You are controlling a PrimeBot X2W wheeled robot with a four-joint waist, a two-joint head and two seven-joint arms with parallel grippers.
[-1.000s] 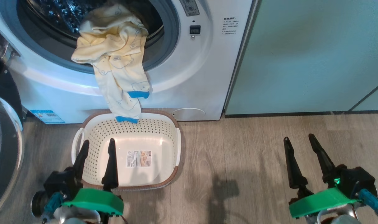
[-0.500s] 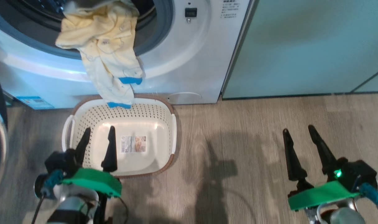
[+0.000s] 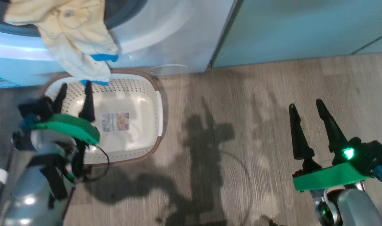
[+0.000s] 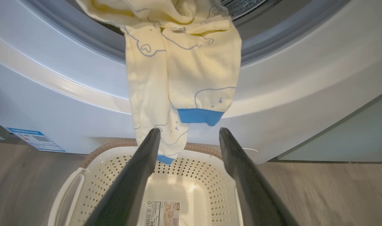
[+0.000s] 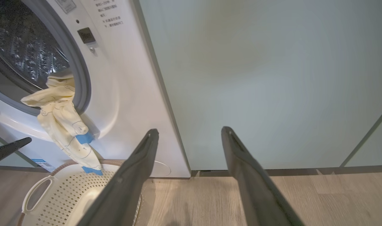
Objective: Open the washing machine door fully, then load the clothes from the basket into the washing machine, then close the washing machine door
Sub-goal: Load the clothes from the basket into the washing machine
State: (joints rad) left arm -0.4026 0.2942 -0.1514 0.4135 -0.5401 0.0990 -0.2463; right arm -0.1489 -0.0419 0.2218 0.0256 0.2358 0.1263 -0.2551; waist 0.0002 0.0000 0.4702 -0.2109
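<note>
Yellow clothes [image 3: 74,47] hang out of the washing machine [image 3: 153,37], blue cuffs dangling over the basket [image 3: 137,91] at its far rim. Over the basket the left gripper [image 3: 76,83] gapes wide, empty; well right of it, the right gripper [image 3: 305,104] does too.

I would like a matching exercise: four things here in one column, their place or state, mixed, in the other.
1 the clothes
2 the basket
3 left gripper
4 right gripper

A open, facing the pale green cabinet
B on the floor, a paper label inside
C hanging out of the washing machine
D open, pointing at the clothes

Pairs: 1-C; 2-B; 3-D; 4-A
</note>
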